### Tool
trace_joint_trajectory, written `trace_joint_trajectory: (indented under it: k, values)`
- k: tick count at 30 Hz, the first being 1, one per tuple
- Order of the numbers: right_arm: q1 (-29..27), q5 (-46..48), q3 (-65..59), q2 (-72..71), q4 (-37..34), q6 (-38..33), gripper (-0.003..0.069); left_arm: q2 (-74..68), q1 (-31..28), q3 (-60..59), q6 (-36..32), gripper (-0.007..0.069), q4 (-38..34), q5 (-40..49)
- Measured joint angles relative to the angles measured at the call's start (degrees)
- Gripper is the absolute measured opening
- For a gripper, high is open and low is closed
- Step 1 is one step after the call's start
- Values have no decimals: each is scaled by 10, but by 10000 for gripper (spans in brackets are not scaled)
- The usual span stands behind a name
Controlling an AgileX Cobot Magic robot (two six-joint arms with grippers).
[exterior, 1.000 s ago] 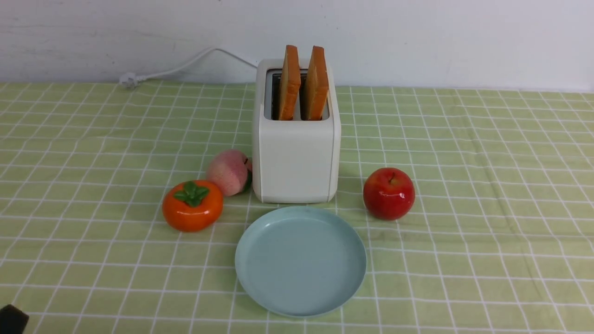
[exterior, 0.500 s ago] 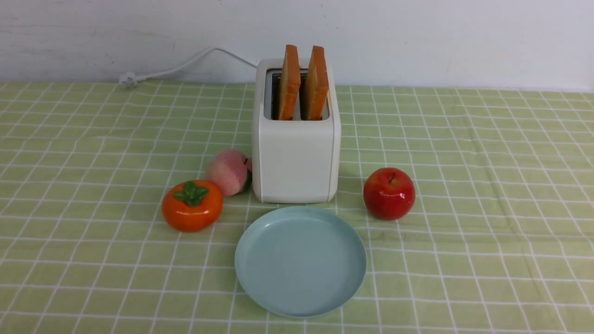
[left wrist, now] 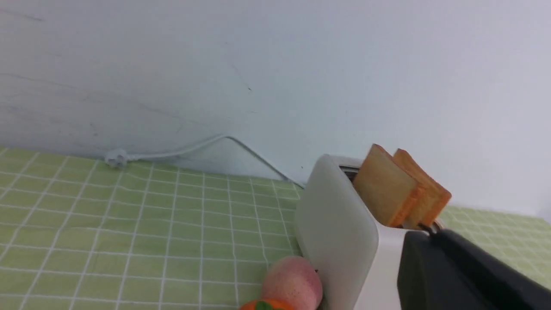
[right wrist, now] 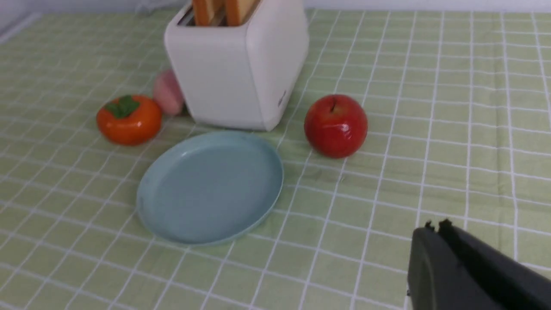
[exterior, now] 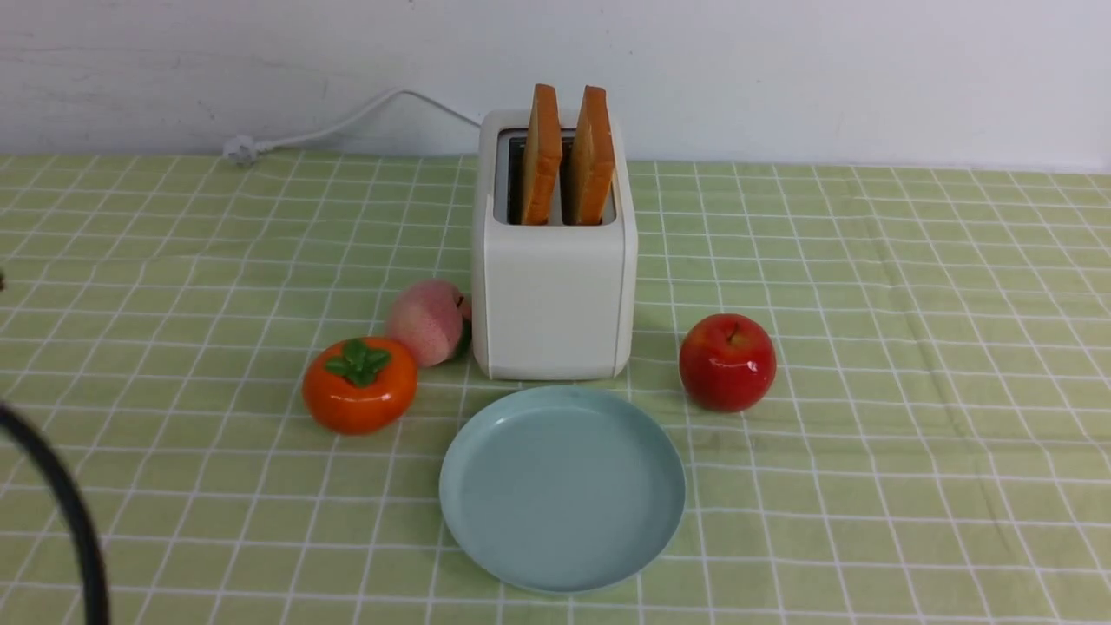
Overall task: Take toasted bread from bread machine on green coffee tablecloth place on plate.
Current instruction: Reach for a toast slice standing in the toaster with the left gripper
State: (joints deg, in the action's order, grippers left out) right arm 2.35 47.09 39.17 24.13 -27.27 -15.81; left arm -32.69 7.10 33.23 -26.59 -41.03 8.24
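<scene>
Tablecloth first: the green coffee tablecloth [exterior: 868, 260] covers the whole surface. The bread machine [exterior: 553, 295] stands mid-cloth, slots up, so I judge its slices can lift straight out. The plate [exterior: 562, 495] lies bare just in front of it, which should keep the carry short. The toasted bread [exterior: 542, 156] stands upright in both slots. My left end effector [left wrist: 427, 231] and right end effector [right wrist: 435, 224] are clenched on nothing.
</scene>
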Motion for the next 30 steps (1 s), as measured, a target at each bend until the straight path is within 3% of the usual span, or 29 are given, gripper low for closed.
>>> trace_joint_trajectory:
  k: [5, 10, 17, 20, 26, 30]
  values:
    - [1, 27, 43, 40, -27, -29, 1, -117, 45, 74, -30, -13, 0, 6]
    - [39, 38, 70, 80, -42, -79, 1, -305, 121, 198, -37, -13, 20, 33]
    - [53, 73, 157, 141, -48, -90, 5, -470, 148, 314, -37, 5, 19, 37]
    - [54, 76, 178, 149, -49, -91, 9, -515, 148, 349, -37, 83, 5, 37]
    - [55, 76, 182, 152, -55, -92, 13, -624, 148, 442, -37, 402, -33, 67]
    - [55, 76, 182, 152, -66, -92, 16, -678, 148, 487, -37, 512, -35, 67]
